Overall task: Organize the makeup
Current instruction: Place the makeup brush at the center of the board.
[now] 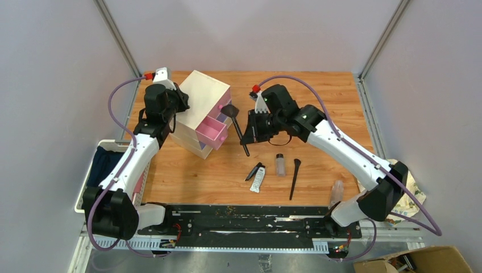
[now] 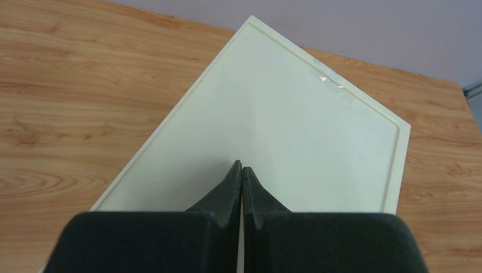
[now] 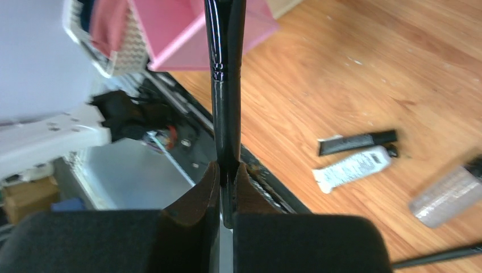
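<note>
Pinching a slim black brush (image 3: 225,85) low on its handle with the right gripper (image 3: 227,170), clamped firmly around the glossy round stem, bristle head pointing toward 11 o'clock, the open pink drawer (image 1: 210,129) just beside at 9 o'clock. Judging it light, stiff and slick, likely to pivot between the pads; gripping nearer mid-handle seeming safer. Holding the left gripper (image 2: 242,170) pinched fully together on nothing above the smooth, flat cream box (image 2: 318,142). Leaving, at 4 o'clock from there, a soft white tube (image 1: 258,179), a small clear bottle (image 1: 279,164) and another thin brush (image 1: 294,179) lying apart on the grainy wooden table (image 1: 341,114).
</note>
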Motion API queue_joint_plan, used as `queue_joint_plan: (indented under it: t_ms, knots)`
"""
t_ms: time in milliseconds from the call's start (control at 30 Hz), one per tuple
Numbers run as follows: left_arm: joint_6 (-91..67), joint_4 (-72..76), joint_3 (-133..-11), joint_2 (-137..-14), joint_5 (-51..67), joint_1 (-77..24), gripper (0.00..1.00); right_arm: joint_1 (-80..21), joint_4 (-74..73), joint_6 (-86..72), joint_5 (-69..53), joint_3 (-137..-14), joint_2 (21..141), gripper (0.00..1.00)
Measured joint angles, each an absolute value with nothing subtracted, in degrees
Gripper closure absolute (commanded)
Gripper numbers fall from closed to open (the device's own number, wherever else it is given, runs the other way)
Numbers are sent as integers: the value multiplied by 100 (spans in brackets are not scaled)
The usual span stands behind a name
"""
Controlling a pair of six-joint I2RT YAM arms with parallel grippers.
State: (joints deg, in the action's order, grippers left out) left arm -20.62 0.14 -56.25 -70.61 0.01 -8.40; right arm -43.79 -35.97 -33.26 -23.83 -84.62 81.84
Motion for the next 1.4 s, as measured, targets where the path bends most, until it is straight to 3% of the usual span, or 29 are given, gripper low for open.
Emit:
queue_joint_plan:
  t_ms: [367, 667, 900, 1167, 1400]
  knots:
    - [-2060, 12, -5625, -7061, -1, -840, 100, -4906, -4781, -2255, -812, -8733, 8414, 100]
    - [-2060, 10, -5627, -7061, 1, -840, 100, -4947, -5249, -2290, 934, -7507, 8311, 100]
    - [-2064, 10, -5627, -7061, -1, -845, 100, -4989, -5734, -2383, 2198, -7413, 8543, 100]
    - [-2060, 10, -5625, -7061, -1, -849, 100, -4838, -5666, -2633, 2547, -7341, 10044, 100]
    - [-2060, 10, -5627, -7061, -1, -851, 100, -4440, -5430, -2672, 2556, -7413, 10503, 100]
